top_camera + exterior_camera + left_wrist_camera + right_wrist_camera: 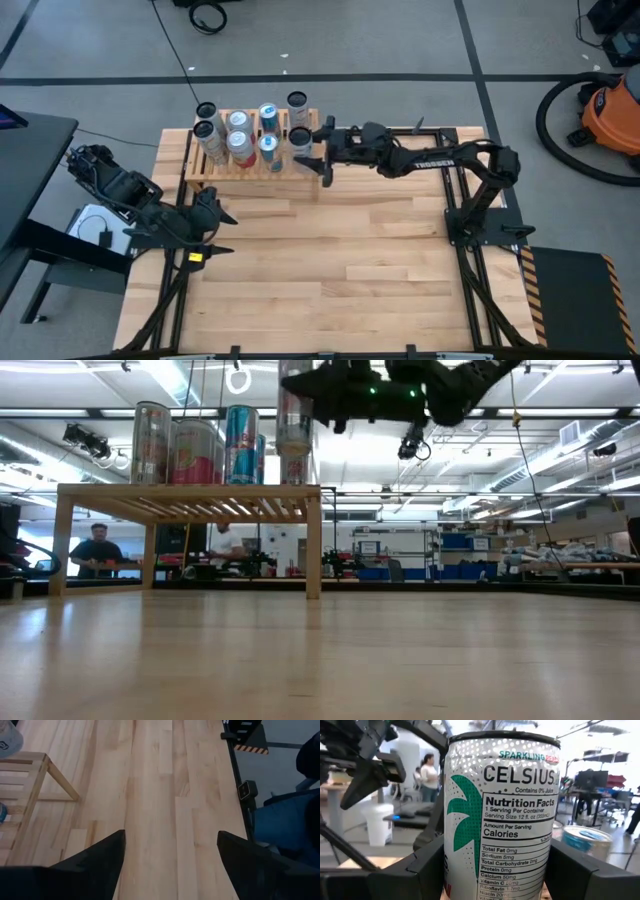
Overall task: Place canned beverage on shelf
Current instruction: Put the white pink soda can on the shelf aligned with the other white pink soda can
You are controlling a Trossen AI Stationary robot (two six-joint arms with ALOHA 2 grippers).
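1. Several cans already crowded the slatted wooden shelf (252, 165) at the far side of the desk (330, 270), as the right end effector (318, 152) hung over the shelf's right end, clenched on a tall white Celsius can (500, 815).
2. The can stood upright between the dark fingers (427, 865), with a blue-topped can (585, 840) just beside it; whether its base had met the slats could not be told from where I stood.
3. From desk level, the held can (294, 420) showed at the right end of the row, above the shelf's corner leg.
4. The left end effector (205, 215) waited near the desk's left edge, released and empty, well apart from the shelf.
5. By my judgement, a good placement called for keeping the can vertical, lowering it until it sat squarely on the slats clear of the edge and its neighbours, then releasing and backing straight away.
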